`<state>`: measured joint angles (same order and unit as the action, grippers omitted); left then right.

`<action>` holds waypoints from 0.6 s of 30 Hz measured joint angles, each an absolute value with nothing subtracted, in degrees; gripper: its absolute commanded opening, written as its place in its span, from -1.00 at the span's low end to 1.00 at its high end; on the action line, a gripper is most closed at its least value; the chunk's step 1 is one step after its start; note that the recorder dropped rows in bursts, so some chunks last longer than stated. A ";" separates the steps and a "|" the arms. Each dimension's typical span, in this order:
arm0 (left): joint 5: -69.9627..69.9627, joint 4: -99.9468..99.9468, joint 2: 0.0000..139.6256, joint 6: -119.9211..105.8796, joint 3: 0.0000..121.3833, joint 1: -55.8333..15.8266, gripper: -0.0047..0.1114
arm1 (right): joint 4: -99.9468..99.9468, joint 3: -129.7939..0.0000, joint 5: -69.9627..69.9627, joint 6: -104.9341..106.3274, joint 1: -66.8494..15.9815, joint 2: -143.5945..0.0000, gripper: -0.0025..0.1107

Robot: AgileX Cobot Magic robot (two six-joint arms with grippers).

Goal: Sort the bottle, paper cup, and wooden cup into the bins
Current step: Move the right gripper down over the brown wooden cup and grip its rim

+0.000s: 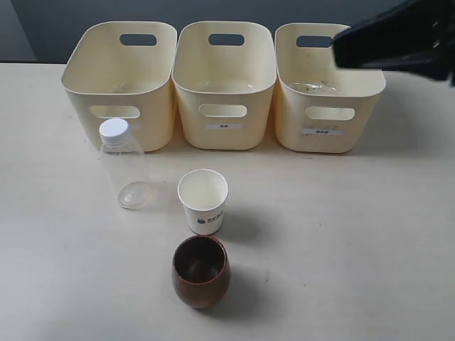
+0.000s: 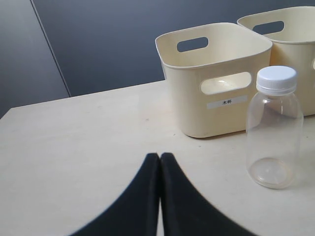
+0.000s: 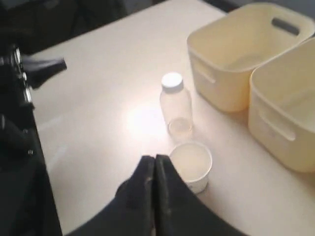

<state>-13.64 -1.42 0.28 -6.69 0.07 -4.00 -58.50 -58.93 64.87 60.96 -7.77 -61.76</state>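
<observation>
The clear bottle (image 1: 122, 167) with a white cap stands upright in front of the left bin (image 1: 121, 89). To its right is the white paper cup (image 1: 203, 201), and the brown wooden cup (image 1: 200, 271) stands nearer the front. My left gripper (image 2: 160, 156) is shut and empty, low over the table, with the bottle (image 2: 274, 128) off to one side. My right gripper (image 3: 155, 160) is shut and empty, high above the table, with the paper cup (image 3: 191, 164) just beyond its tips and the bottle (image 3: 175, 105) further on. The wooden cup shows only partly in the right wrist view, behind the gripper's fingers.
The middle bin (image 1: 224, 85) and right bin (image 1: 327, 89) stand in a row with the left one along the back. My right arm (image 1: 398, 39) shows as a dark blur above the right bin. Dark equipment (image 3: 19, 83) lies past the table edge.
</observation>
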 measured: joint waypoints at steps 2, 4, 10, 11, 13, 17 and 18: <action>-13.64 -1.42 0.28 -6.69 0.07 -4.00 -0.92 | -53.86 -59.07 62.96 61.08 -12.52 -65.30 -0.97; -13.64 -1.42 0.28 -6.69 0.07 -4.00 -0.92 | -49.06 -59.07 59.29 60.81 -17.54 -68.16 -0.97; -13.64 -1.42 0.28 -6.69 0.07 -4.00 -0.92 | -39.20 -59.34 49.08 59.60 -33.55 -76.17 -0.97; -13.64 -1.42 0.28 -6.69 0.07 -4.00 -0.92 | -38.05 -59.62 47.96 59.43 -35.82 -77.42 -0.97; -13.64 -1.42 0.28 -6.69 0.07 -4.00 -0.92 | -36.16 -60.20 46.51 58.64 -39.36 -79.57 -0.97; -13.64 -1.42 0.28 -6.69 0.07 -4.00 -0.92 | -32.92 -61.69 45.30 57.24 -44.80 -84.30 -0.97; -13.64 -1.42 0.28 -6.69 0.07 -4.00 -0.92 | -32.03 -61.85 45.03 57.14 -45.81 -85.57 -0.97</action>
<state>-13.64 -1.42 0.28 -6.69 0.07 -4.00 -32.03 -61.85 45.03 57.14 -45.81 -85.57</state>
